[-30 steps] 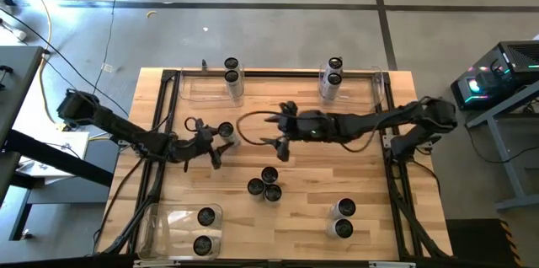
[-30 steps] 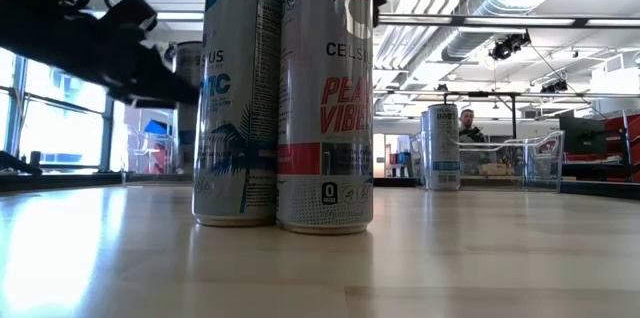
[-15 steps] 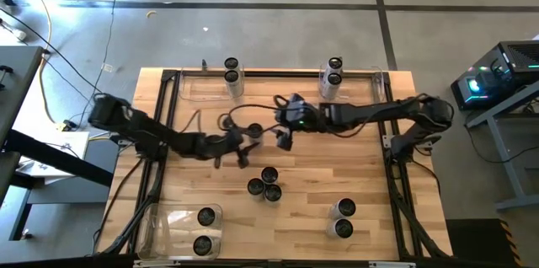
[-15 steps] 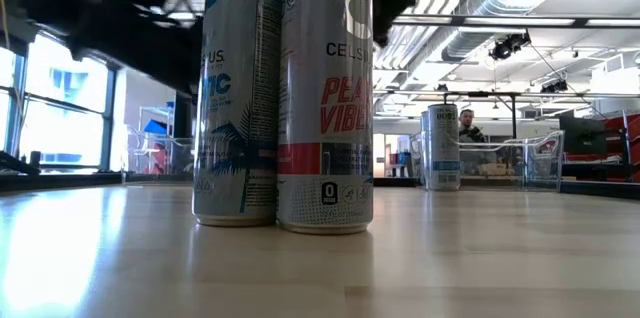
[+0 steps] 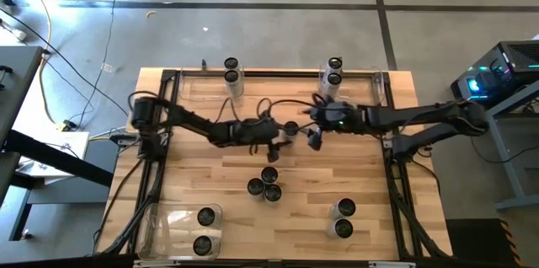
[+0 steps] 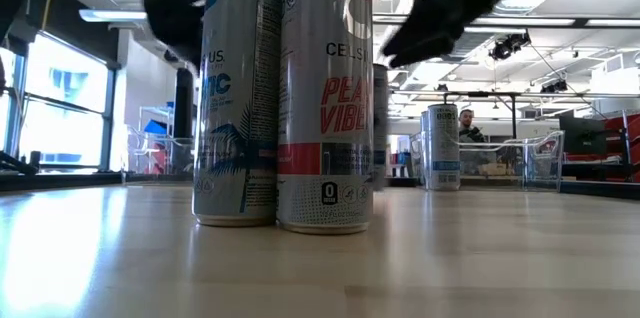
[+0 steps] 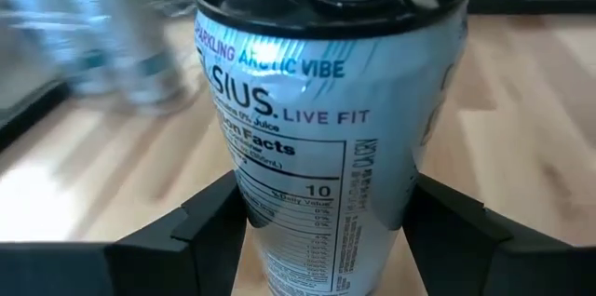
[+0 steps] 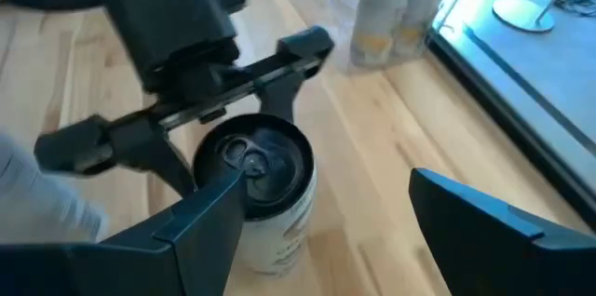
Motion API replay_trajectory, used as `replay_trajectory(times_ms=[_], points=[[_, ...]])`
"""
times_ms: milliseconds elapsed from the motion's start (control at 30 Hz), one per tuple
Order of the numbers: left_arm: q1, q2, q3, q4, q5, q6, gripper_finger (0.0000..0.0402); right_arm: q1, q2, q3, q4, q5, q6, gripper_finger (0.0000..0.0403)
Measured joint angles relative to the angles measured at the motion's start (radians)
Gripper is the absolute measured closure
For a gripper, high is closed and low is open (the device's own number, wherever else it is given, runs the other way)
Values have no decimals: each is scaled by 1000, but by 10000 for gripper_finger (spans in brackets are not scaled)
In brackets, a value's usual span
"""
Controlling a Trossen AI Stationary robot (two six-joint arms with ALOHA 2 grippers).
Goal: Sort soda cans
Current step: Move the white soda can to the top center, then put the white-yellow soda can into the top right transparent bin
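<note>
Handover of one soda can near the frame's centre, just above the middle.
Left gripper (image 5: 278, 136) clamps the can (image 5: 291, 126) by its sides; right gripper (image 5: 315, 136) hangs just beside it, fingers spread and empty. Both arms stretch in level from the edges. Right should close squarely around the body before left lets go, keeping it upright.

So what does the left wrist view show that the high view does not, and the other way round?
Only the left wrist view shows the print on the held can, "ARCTIC VIBE". Only the high view shows the whole table, all the other cans, all the clear bins and the right pincer, open beside that can. Both show the left pincer closed around this can.
</note>
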Motion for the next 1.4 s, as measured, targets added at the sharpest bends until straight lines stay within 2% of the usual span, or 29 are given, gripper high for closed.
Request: replay_trajectory(times_ms=[133,267,333,467,633,767,933,1000,1100,1167,1300,1400], points=[[10,88,76,14,63,0,165,13,-64,-96,33,-7,26,107],[10,143,127,23,84,-12,162,12,-62,-166,149,-74,61,107],[10,155,139,20,93,-12,161,16,-41,-180,221,-73,61,107],[11,164,150,21,98,-22,160,17,-13,-190,245,-36,55,107],[11,166,149,47,105,-30,157,16,31,-190,249,-56,52,107],[12,166,151,49,125,-35,129,17,79,-190,254,-47,60,112],[11,160,151,31,138,-88,80,23,91,-190,288,-29,60,167],[5,138,150,-12,143,-91,70,29,65,-192,281,-25,60,167],[-8,70,151,-120,110,-81,66,31,-12,-192,258,0,80,167],[-18,22,151,-214,62,-82,66,30,-84,-192,221,65,88,167],[-58,-68,149,-393,-111,-124,65,27,-242,-162,117,218,104,167],[-107,-116,151,-448,-253,-160,65,16,-339,-77,-6,329,101,167]])
